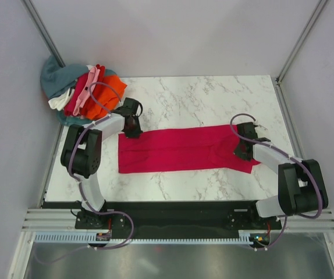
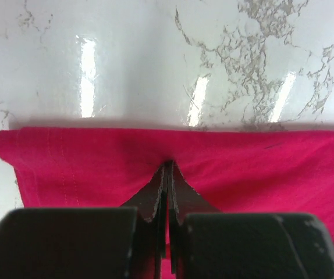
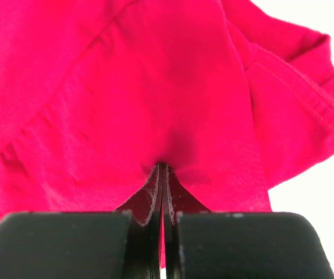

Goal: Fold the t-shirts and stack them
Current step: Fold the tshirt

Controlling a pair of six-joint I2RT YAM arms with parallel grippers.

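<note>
**Inspector:** Begin at the near edge. What do the claws hold?

**Assessor:** Both are pressed together on cloth. The right gripper (image 1: 242,152) pinches the right end of the crimson t-shirt (image 1: 178,150), close to the right edge of the worktop (image 1: 213,99), where a sleeve bunches beside its fingers. The left gripper (image 1: 133,132) pinches the far edge of the shirt's left end, and the cloth puckers at its tips.

**Inspector:** And the shirt itself?

**Assessor:** It lies flat as a long band across the middle of the worktop, running left to right between the two arms. By its look it is already folded lengthwise.

**Inspector:** Why a grip at each end?

**Assessor:** My judgement is that two holds make the band taut and square, so one end can be carried over the other. That crosswise fold is not yet made.

**Inspector:** Further back?

**Assessor:** The pile of t-shirts (image 1: 82,93), in orange, red, pink, white and teal-grey, sits loose in the far left corner, just behind the left arm. I judge it is parked there to leave the centre free for folding.
</note>
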